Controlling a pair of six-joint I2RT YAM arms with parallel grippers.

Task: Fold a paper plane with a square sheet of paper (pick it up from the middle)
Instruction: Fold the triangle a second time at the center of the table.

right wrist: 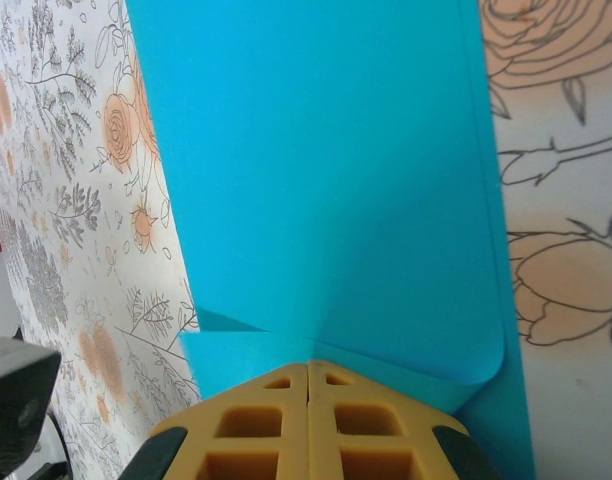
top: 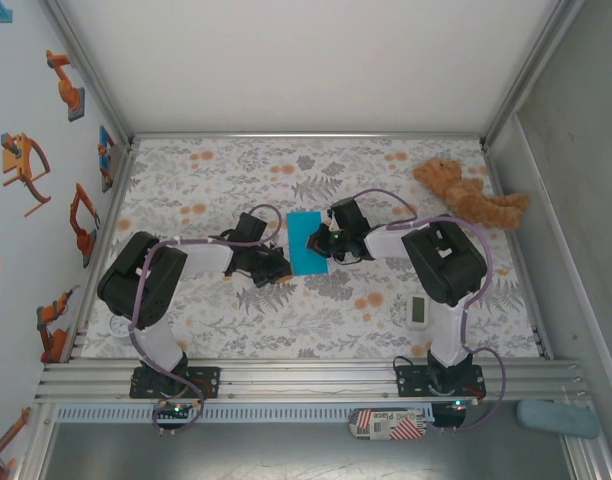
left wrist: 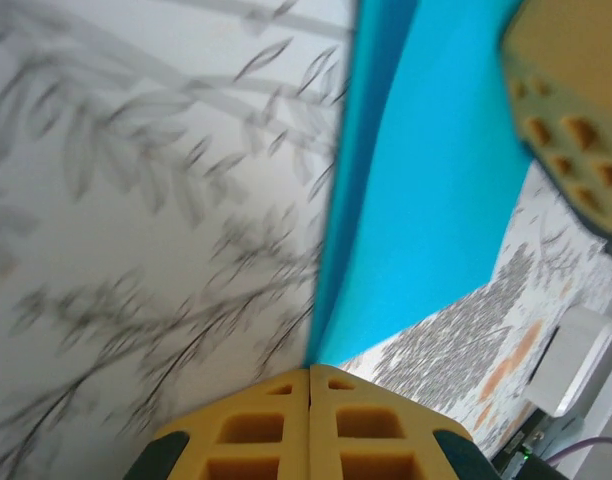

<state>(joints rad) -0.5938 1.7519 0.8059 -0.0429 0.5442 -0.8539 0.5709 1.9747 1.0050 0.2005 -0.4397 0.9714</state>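
The square sheet of paper (top: 307, 243) lies mid-table, bright cyan and folded into a narrow rectangle. My left gripper (top: 282, 268) is at its near left corner. In the left wrist view its yellow jaws (left wrist: 309, 370) are shut, and the corner of the paper (left wrist: 416, 200) runs into their seam with that edge raised off the cloth. My right gripper (top: 321, 244) is at the middle of the sheet. Its jaws (right wrist: 308, 365) are shut where creases in the paper (right wrist: 316, 180) converge, with a small flap to the left and a curled fold to the right. A right finger pad (left wrist: 576, 110) shows beyond the sheet.
A brown teddy bear (top: 471, 194) lies at the back right. A small white timer (top: 418, 310) sits near the right arm's base and also shows as a white timer (left wrist: 576, 360) past the sheet. The floral tablecloth (top: 216, 190) is walled in by metal rails.
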